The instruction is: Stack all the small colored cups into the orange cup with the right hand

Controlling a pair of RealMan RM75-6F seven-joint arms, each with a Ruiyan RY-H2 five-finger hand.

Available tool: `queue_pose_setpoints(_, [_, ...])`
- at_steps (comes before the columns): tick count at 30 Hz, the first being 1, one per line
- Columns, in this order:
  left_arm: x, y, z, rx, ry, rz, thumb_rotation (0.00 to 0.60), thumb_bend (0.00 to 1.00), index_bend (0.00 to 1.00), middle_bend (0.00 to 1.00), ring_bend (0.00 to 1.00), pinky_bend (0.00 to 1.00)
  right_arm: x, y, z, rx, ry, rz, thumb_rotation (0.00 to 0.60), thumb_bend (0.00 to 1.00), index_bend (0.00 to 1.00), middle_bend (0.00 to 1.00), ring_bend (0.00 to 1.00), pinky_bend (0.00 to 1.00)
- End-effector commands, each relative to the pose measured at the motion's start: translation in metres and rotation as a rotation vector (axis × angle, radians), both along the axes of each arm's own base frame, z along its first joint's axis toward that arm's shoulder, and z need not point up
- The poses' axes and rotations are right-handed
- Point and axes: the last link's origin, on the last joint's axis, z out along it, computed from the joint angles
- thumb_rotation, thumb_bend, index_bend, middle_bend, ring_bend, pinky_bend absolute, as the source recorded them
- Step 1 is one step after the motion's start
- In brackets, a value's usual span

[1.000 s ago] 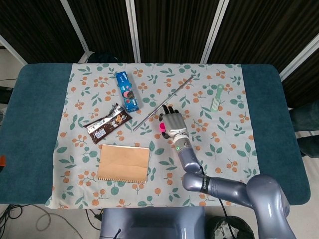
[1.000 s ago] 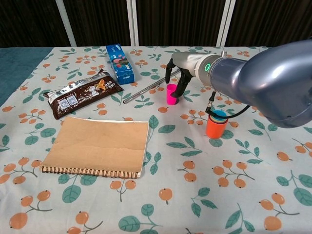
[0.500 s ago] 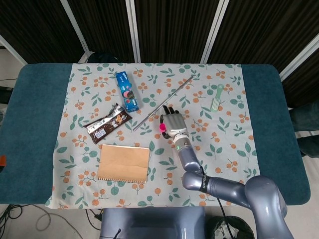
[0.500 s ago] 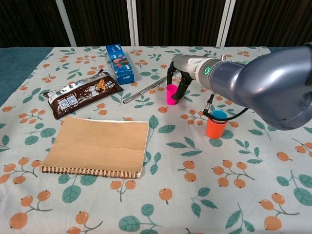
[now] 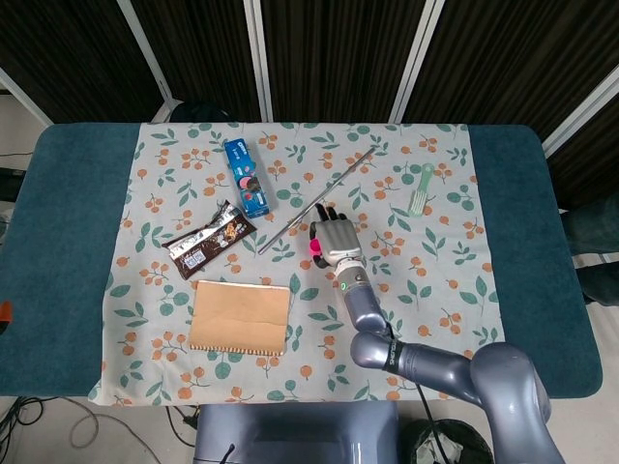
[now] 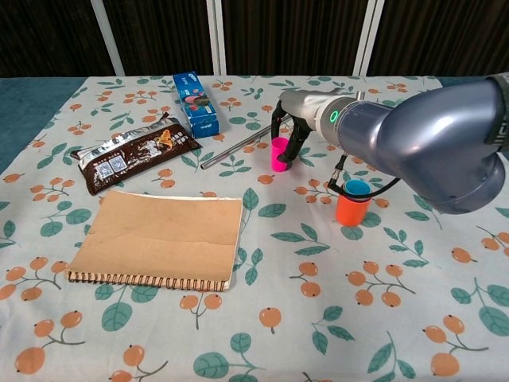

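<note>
While the right hand [image 6: 288,131] reaches over the middle of the flowered tablecloth [image 6: 382,318], its dark fingers [image 6: 297,142] curl down on either side of a small pink cup [image 6: 279,153], which stands upright on the cloth. Whether the fingers actually press the cup cannot be told — they sit just beside its rim. From overhead, only a sliver of pink shows at the left edge of the hand.

Judging by its look, the pink cup is light, thin, stiff plastic with smooth, slippery walls; a gentle pinch across the rim or upper wall should hold it, while too hard a squeeze might pop it free.

To the right and nearer stands the orange cup [image 6: 351,210], upright, with a blue cup [image 6: 357,189] nested inside — its rim pokes above the orange one. More cups may lie beneath the blue; that is hidden.

The left hand is not visible in either view.
</note>
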Motion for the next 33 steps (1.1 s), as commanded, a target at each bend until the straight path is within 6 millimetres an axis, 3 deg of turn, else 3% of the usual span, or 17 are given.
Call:
queue_pose_setpoints(1, [0.0,0.0,0.0,0.001,-0.001,0.0,0.6,0.36,0.13,0.03,0.0,0.03,0.0,0.0,-0.001,0.0,0.002,0.001,0.6,0.39,0.45,0.0,0.09,0.19])
queue_pose_setpoints(23, [0.0,0.0,0.001,0.002,-0.004,0.0,0.6,0.36,0.13,0.03,0.0,0.03,0.002,-0.001,-0.001,-0.008,-0.008,0.001,0.6,0.39,0.54,0.0,0.1,0.2])
queue_pose_setpoints(29, [0.0,0.001,0.001,0.006,-0.009,0.0,0.6,0.36,0.13,0.03,0.0,0.03,0.004,-0.001,0.01,-0.024,-0.014,0.017,0.6,0.39,0.55,0.0,0.1,0.2])
queue_pose_setpoints(33, [0.0,0.0,0.001,0.006,-0.01,0.0,0.6,0.36,0.13,0.03,0.0,0.03,0.006,0.004,0.028,-0.02,-0.016,0.041,0.6,0.39,0.55,0.0,0.1,0.2])
